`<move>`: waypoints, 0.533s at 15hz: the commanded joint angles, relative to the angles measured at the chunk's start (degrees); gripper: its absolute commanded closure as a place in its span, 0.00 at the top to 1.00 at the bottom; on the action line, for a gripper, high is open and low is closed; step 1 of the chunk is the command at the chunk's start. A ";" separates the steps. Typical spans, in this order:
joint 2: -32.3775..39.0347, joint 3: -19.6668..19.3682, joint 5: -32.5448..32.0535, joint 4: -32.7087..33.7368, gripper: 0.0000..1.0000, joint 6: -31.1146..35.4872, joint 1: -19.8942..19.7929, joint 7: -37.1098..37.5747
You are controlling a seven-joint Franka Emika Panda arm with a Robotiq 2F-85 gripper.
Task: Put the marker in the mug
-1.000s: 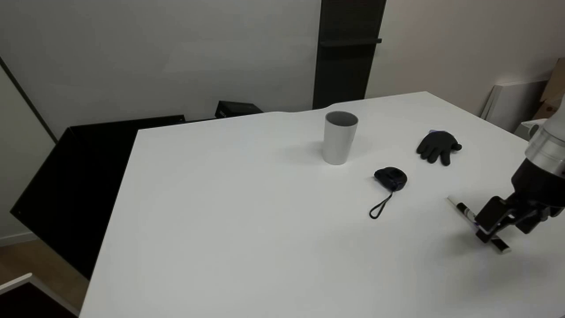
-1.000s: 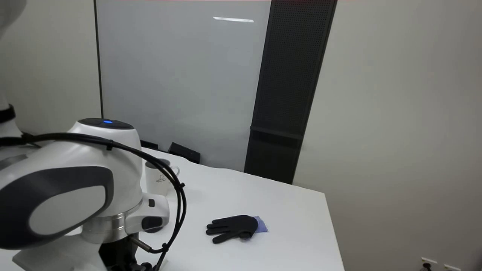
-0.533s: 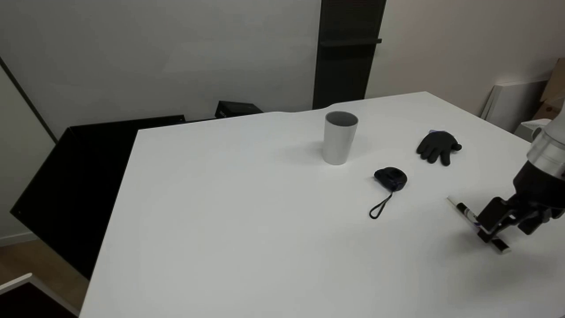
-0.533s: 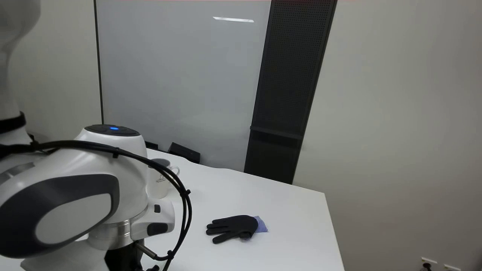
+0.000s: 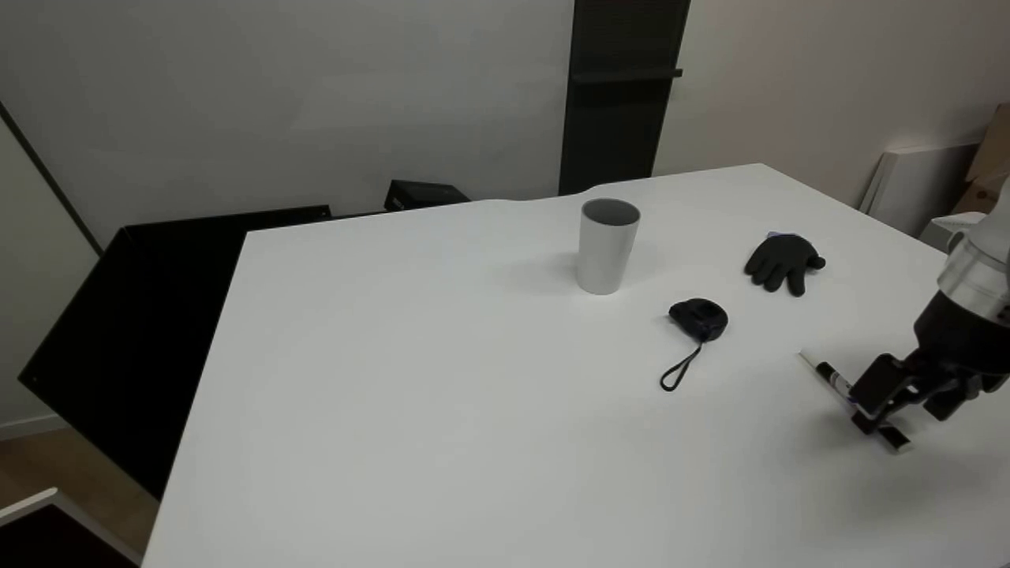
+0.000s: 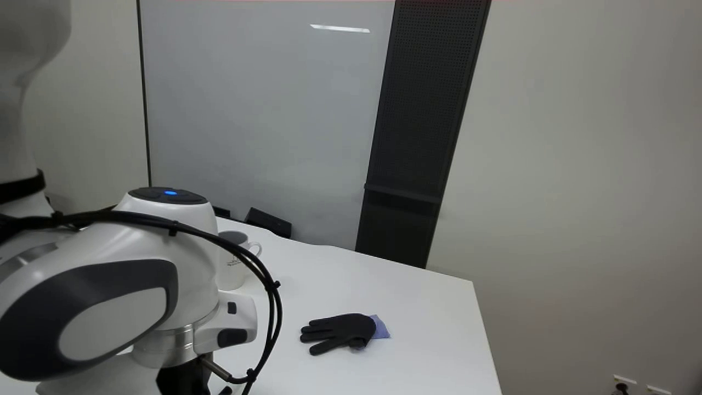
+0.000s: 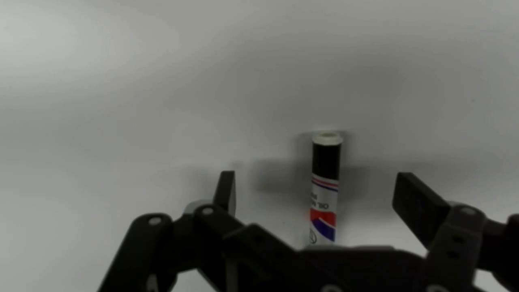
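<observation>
Straddling the marker (image 7: 325, 188), your gripper (image 7: 315, 188) is spread wide, holding nothing; exact height's hard to tell. Approach about done; grasp, lift, drop into mug (image 5: 606, 248) remain.

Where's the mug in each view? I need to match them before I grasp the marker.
In an exterior view: the mug stands right of and slightly above centre.
In an exterior view: the mug is left of and below centre, partly behind the arm.
Wrist view: not in it.
Shared landmark: the black glove, right of the mug in both exterior views; absent from the wrist view.
</observation>
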 commanded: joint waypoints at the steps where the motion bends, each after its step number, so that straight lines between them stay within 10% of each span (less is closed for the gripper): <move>1: 1.94 1.00 0.30 1.06 0.74 1.25 -1.07 1.13; 8: 2.22 -0.72 0.23 1.68 0.31 0.42 0.06 2.73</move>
